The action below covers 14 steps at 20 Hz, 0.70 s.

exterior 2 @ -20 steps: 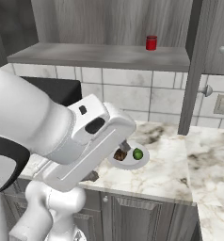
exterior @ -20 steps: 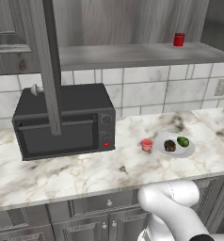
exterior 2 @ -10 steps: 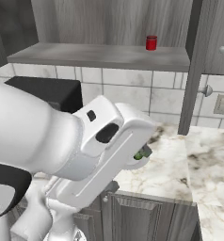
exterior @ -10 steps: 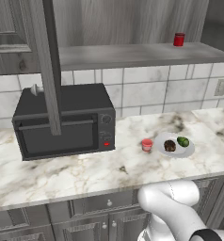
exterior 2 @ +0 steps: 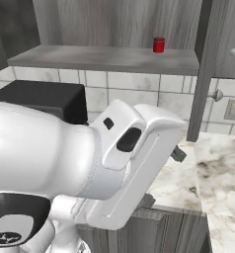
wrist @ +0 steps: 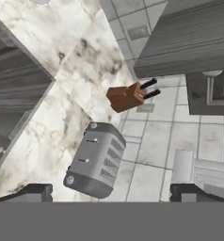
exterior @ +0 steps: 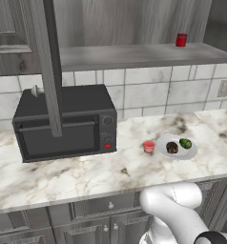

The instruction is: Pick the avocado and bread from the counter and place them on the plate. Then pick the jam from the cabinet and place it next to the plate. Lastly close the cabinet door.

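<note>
In the left base view the white plate (exterior: 190, 151) sits on the marble counter (exterior: 87, 174), right of the microwave. The brown bread (exterior: 171, 147) and the green avocado (exterior: 185, 143) lie on it side by side. The pink jam (exterior: 149, 146) stands upright just left of the plate, close to its rim. Above, the cabinet door (exterior: 51, 66) stands open, edge-on, over the microwave. My gripper (wrist: 111, 193) is open with nothing between its dark fingertips (wrist: 36, 192); it looks along a stretch of counter (wrist: 85, 56) with a toaster.
A black microwave (exterior: 65, 124) stands at the counter's left. A dark red jar (exterior: 181, 40) (exterior 2: 159, 45) stands on the cabinet shelf (exterior: 134, 56). The hand view has a grey toaster (wrist: 95, 160) and a brown knife block (wrist: 128, 96) against the tiled wall.
In the right base view my arm has swung across and now covers the plate. The things on the counter have not moved, and the gripper stays open.
</note>
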Motion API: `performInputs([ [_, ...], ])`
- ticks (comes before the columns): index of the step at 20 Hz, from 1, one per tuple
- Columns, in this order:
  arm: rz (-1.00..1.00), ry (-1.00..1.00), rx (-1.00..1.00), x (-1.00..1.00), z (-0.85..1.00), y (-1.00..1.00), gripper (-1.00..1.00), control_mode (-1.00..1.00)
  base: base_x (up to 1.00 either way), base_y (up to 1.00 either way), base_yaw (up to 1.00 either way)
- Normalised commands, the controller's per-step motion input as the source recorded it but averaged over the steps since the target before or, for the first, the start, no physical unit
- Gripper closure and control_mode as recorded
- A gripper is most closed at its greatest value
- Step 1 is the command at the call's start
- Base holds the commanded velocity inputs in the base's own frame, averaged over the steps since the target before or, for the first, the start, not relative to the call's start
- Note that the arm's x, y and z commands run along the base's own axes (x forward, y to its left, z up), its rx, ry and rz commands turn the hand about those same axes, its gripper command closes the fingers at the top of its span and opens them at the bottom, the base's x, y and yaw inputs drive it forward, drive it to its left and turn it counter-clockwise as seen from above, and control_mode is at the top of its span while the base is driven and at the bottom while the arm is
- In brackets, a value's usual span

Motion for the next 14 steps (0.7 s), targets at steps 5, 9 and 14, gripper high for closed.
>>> performInputs([
  [5, 0.06, -0.01, -0.11, 0.0, 0.16, -0.32, -1.0, -1.0, 0.0, 0.0, 0.0],
  [9, 0.06, -0.09, -0.03, 0.0, 0.09, -0.25, -1.0, -1.0, 0.0, 0.0, 0.0],
  [14, 0.05, -0.07, -0.01, 0.0, 0.15, -0.22, -1.0, -1.0, 0.0, 0.0, 0.0],
])
